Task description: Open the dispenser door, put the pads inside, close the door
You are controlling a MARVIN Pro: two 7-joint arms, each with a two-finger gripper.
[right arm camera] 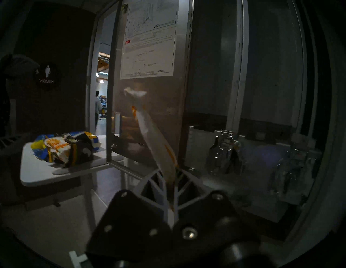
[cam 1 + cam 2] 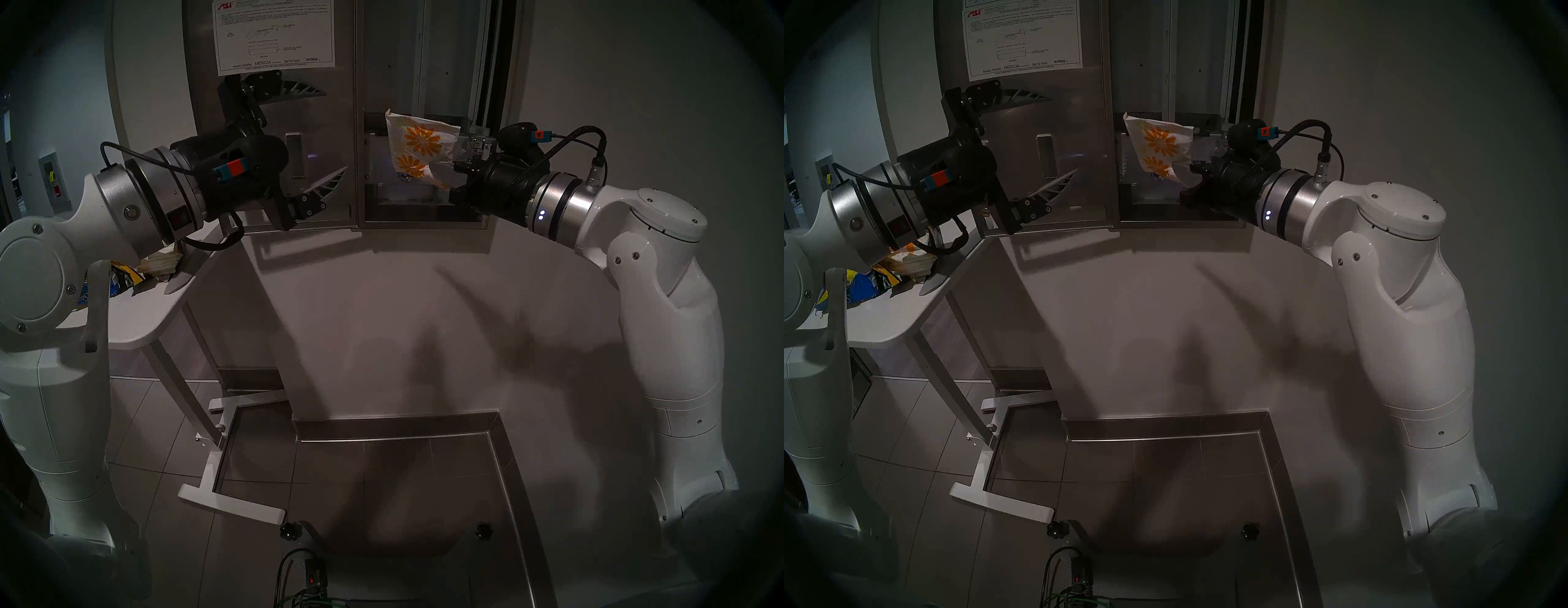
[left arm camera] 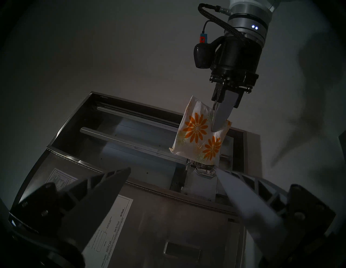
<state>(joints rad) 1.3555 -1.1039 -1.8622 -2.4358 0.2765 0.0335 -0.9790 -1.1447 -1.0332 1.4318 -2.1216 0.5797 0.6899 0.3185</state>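
Observation:
The steel dispenser (image 2: 424, 63) hangs on the wall with its chutes exposed. The dispenser door (image 2: 339, 51) is swung open to the left, its white instruction sheet (image 2: 271, 34) facing me. My right gripper (image 2: 441, 172) is shut on the lower corner of a white pad with orange flowers (image 2: 420, 146), holding it up in front of the dispenser's lower opening. The right wrist view shows the same pad (image 3: 198, 134), edge-on between my right fingers (image 1: 155, 134). My left gripper (image 2: 335, 130) is open and empty, right in front of the door's inner face.
A white side table (image 2: 140, 314) stands at the left, below my left arm. On it lie a torn blue-and-yellow bag (image 1: 63, 147) and a stack of more pads (image 2: 161, 261). Chrome lever mechanisms (image 1: 222, 149) sit inside the dispenser's bottom. Tiled floor lies below.

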